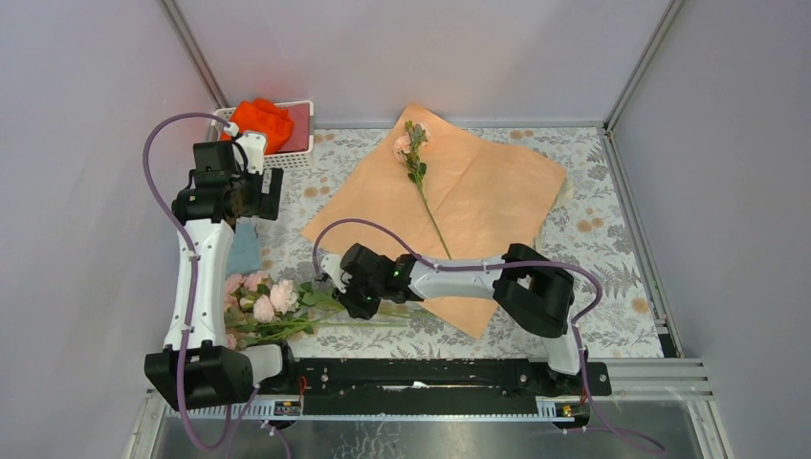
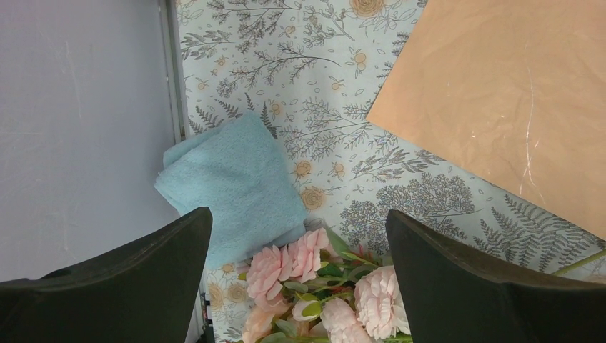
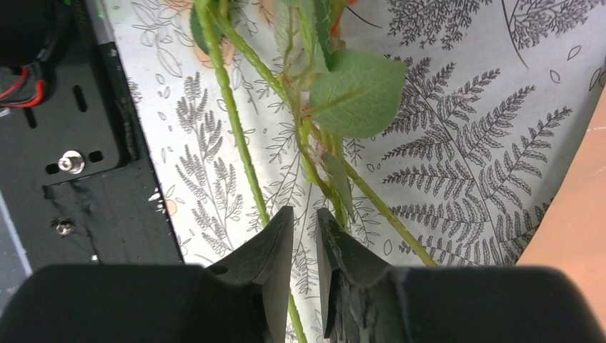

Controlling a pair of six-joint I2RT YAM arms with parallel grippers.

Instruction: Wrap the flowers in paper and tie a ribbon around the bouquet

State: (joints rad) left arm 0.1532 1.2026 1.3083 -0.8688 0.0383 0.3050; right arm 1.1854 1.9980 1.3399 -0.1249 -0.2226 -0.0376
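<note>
The paper (image 1: 488, 191) lies flat, peach side up, with one pink rose (image 1: 413, 143) on it, stem toward me. Several more flowers (image 1: 268, 306) lie in a pile at the near left, stems pointing right. My right gripper (image 1: 356, 304) is down on those stems. In the right wrist view its jaws (image 3: 305, 214) stand a narrow gap apart, and a green stem (image 3: 232, 114) runs under the left finger into that gap. My left gripper (image 2: 300, 286) hangs wide open high above the rose heads (image 2: 286, 268), holding nothing. The ribbon is out of view.
A folded light blue cloth (image 1: 244, 247) lies beside the flower pile by the left wall. A white basket (image 1: 296, 153) with an orange-red cloth (image 1: 263, 122) stands at the back left. The black base rail (image 3: 78, 143) runs close beside the right gripper.
</note>
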